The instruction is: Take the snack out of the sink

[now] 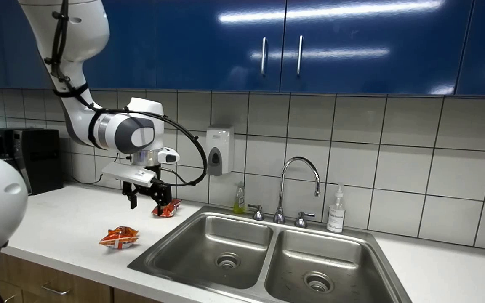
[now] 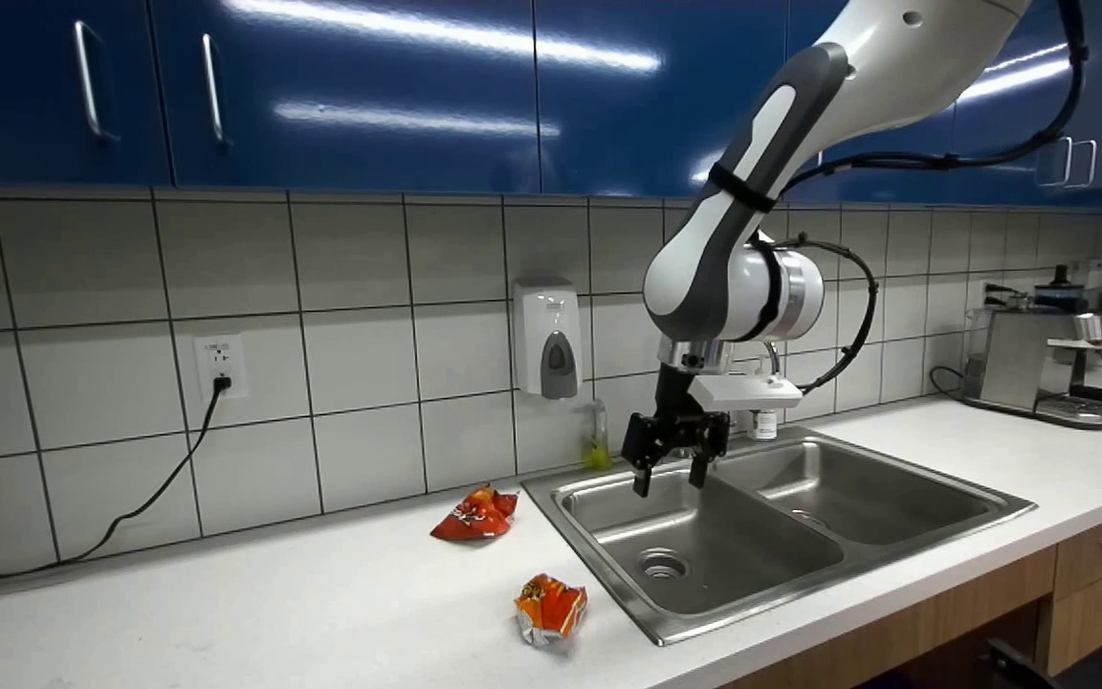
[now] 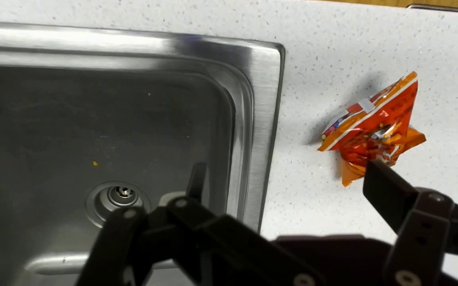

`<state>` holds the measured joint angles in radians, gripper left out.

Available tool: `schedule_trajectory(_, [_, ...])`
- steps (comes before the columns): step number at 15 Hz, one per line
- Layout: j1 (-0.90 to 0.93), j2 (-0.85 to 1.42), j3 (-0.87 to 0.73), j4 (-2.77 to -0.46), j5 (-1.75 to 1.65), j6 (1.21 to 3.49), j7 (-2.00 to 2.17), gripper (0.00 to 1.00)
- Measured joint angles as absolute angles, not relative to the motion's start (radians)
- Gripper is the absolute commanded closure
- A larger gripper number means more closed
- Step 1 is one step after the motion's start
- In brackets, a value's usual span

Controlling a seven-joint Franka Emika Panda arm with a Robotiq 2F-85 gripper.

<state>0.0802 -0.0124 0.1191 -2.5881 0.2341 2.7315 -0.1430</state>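
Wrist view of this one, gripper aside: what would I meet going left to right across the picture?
Sink drain → sink's right-hand rim → strip of speckled countertop → orange-and-red snack packet.

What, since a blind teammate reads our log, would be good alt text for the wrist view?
A crumpled orange-and-red snack packet lies on a speckled white counter, right of a steel sink with its drain showing. The open black gripper, holding nothing, spans the lower part.
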Motion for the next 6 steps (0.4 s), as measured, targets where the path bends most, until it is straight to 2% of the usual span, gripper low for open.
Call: schedule_trajectory(6, [0.089, 0.006, 0.119, -2.582, 0.234, 2.734, -0.142, 0.00])
